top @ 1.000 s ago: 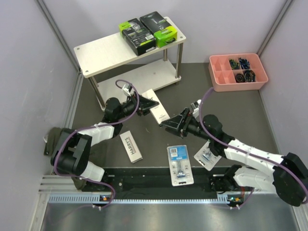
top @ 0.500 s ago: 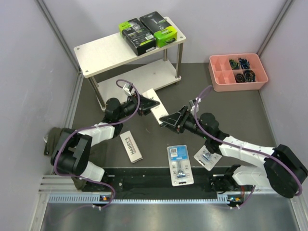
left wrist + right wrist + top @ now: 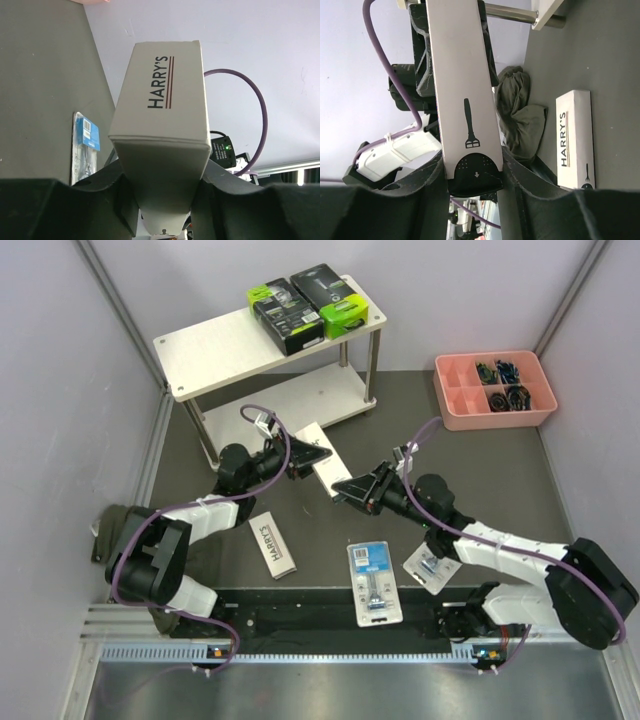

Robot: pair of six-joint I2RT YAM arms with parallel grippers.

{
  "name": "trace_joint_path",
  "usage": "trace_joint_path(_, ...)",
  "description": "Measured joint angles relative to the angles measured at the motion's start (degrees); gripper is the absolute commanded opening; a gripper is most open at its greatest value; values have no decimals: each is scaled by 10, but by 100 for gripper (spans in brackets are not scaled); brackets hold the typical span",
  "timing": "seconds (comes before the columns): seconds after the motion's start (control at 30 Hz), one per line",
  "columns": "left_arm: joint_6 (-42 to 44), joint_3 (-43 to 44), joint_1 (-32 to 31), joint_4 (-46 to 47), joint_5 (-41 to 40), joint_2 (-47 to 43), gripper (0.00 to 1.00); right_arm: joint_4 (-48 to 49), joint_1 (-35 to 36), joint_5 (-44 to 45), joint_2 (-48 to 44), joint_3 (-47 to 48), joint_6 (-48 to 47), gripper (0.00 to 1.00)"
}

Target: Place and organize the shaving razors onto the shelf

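Harry's box (image 3: 328, 472), slim white matte cardboard, hangs just in front of the shelf (image 3: 230, 350), seemingly lifted off the table (image 3: 500, 470). Your left gripper (image 3: 162, 200) and right gripper (image 3: 475, 175) each clamp an opposite end, but the far end shows from above.

Dark grey matte table (image 3: 480, 470). Pale two-tier wooden shelf (image 3: 230, 345) stands upper left-centre; pink plastic compartment tray (image 3: 500, 420) upper right. Slim white Harry's box (image 3: 273, 544) lower left. Two clear blister packs (image 3: 374, 582) lower centre. Crumpled olive cloth (image 3: 108, 525) at left edge.
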Motion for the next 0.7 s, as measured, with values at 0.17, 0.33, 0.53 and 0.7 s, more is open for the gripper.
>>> trace_joint_path(0.17, 5, 0, -3, 0, 1, 0, 79, -24, 0, 1, -14, 0, -12, 15)
trace_joint_path(0.33, 24, 0, -4, -16, 0, -5, 98, -56, 0, 8, -26, 3, -20, 13)
trace_joint_path(0.53, 87, 6, -4, -118, -13, -55, 99, -104, 0, 27, -61, 3, -28, 12)
trace_joint_path(0.7, 158, 24, -4, -245, -54, -106, 99, -169, 0, 51, -113, 8, -41, 10)
